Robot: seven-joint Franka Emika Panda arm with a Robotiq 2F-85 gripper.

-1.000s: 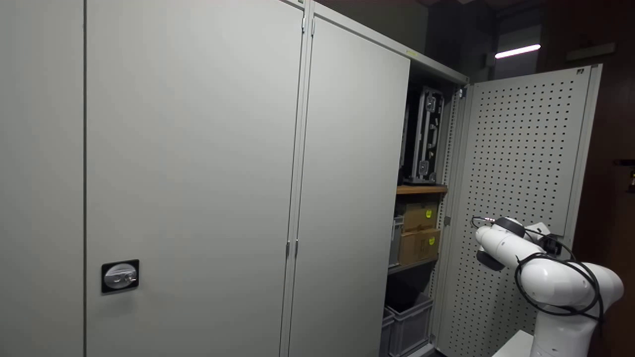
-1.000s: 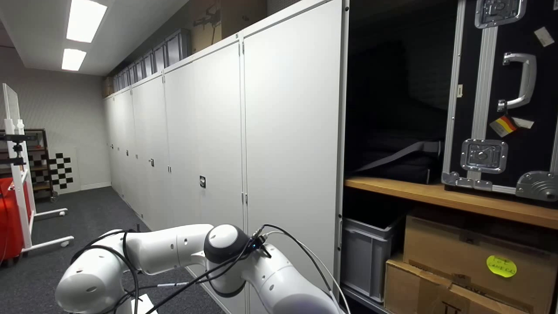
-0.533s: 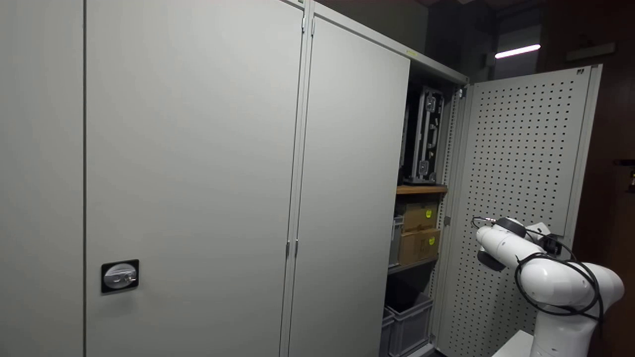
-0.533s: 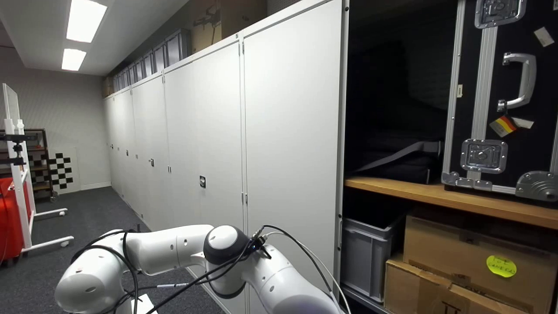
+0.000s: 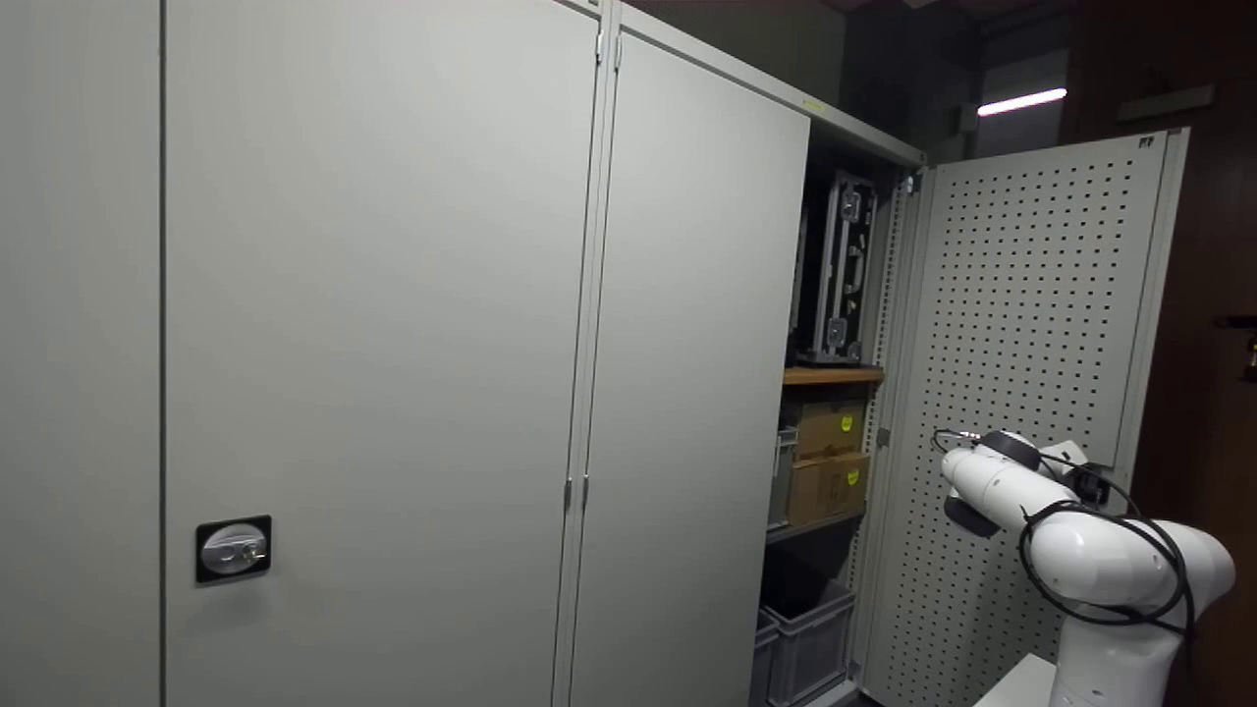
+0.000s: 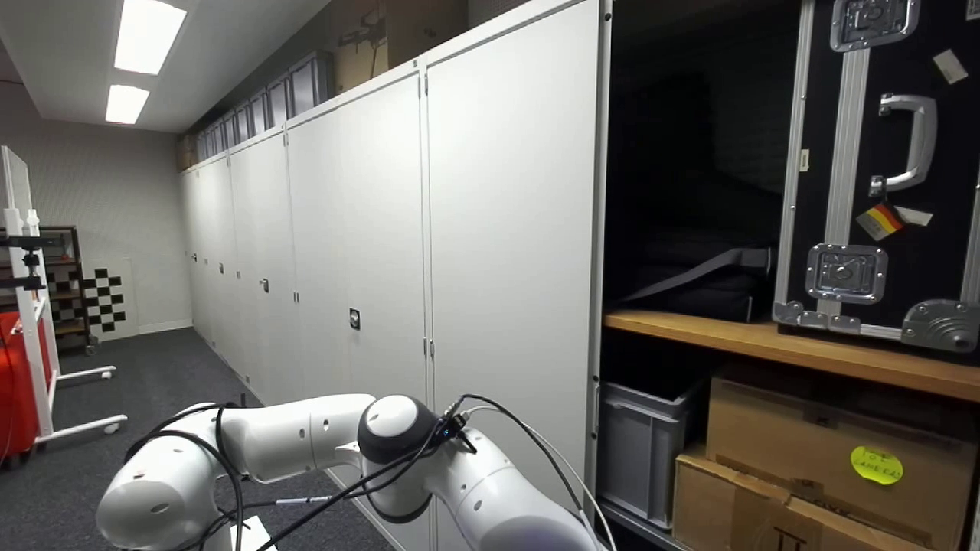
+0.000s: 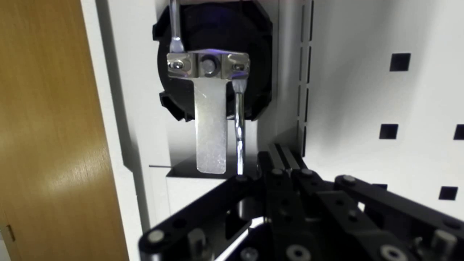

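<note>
My gripper [image 7: 284,159] is shut and empty, its fingers together at the bottom middle of the wrist view. Its tips are just right of a shiny metal rod [image 7: 239,134] and a flat metal tab [image 7: 211,137]. Both hang from a bracket on a black round lock housing [image 7: 253,69] on the inner side of a cabinet door. I cannot tell whether the fingers touch the door. In an exterior view, the white arm [image 5: 1011,486] reaches to the open perforated door [image 5: 1021,314]. The arm [image 6: 505,490] also shows in an exterior view, where the gripper is out of sight.
The open cabinet holds a black flight case [image 6: 911,260], a wooden shelf [image 6: 704,333], cardboard boxes [image 6: 834,444] and a grey bin [image 6: 643,451]. Closed grey doors [image 5: 383,324] stand alongside. A wooden surface [image 7: 47,127] lies beyond the door edge. Black cables [image 5: 1174,560] loop round the arm.
The cabinets and room shift slightly left in both exterior views, while the arm keeps its place in the pictures. Nothing else visibly changes.
</note>
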